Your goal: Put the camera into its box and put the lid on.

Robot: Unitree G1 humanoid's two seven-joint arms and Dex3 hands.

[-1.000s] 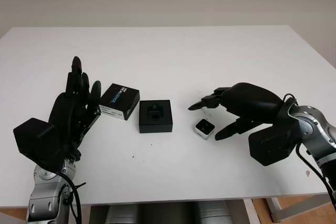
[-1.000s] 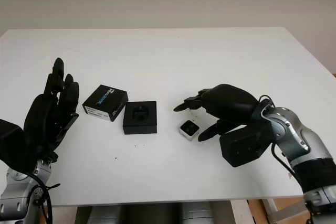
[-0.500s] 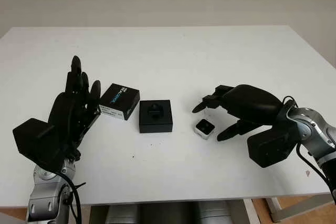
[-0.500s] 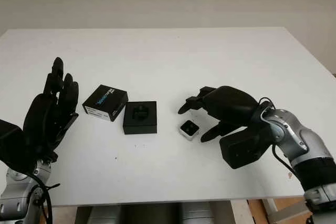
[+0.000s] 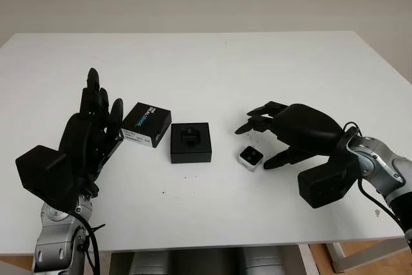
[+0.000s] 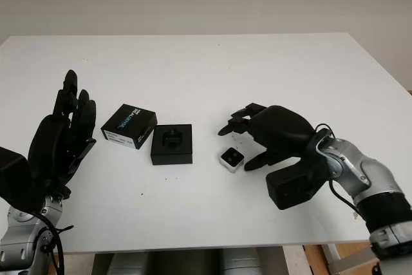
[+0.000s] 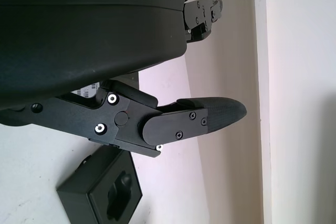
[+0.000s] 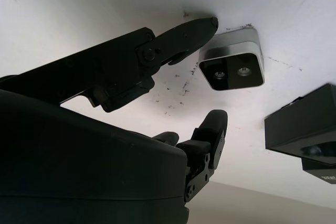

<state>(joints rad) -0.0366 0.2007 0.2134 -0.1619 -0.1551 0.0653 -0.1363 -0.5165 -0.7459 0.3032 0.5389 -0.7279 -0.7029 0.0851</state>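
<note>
Eye views: white table (image 5: 212,62). The small silver camera (image 5: 251,157) lies on the table just right of centre, lens face up, outside its box. The black box (image 5: 190,142), with a shaped insert, sits just left of the camera, uncovered. The lid (image 5: 146,124), black with a white label side and blue print too small to read, lies at an angle just left of the box, apart from it. The right hand (image 5: 273,136) hovers just right of and over the camera, empty, one finger at the far side and one at the near side; contact with the camera is hard to judge from here. The left hand (image 5: 90,130) is raised at the near left, released, holding nothing; its palm hides part of the table behind it.

Left wrist view: hand shell covers much of the frame; one fingertip (image 7: 220,113) is extended, the box (image 7: 105,195) is partly cut off at the edge.

Right wrist view: camera (image 8: 234,64) shows two lenses; one fingertip (image 8: 202,26) is just beside its edge, touching or not unclear. Box corner (image 8: 304,129) is cut off.
</note>
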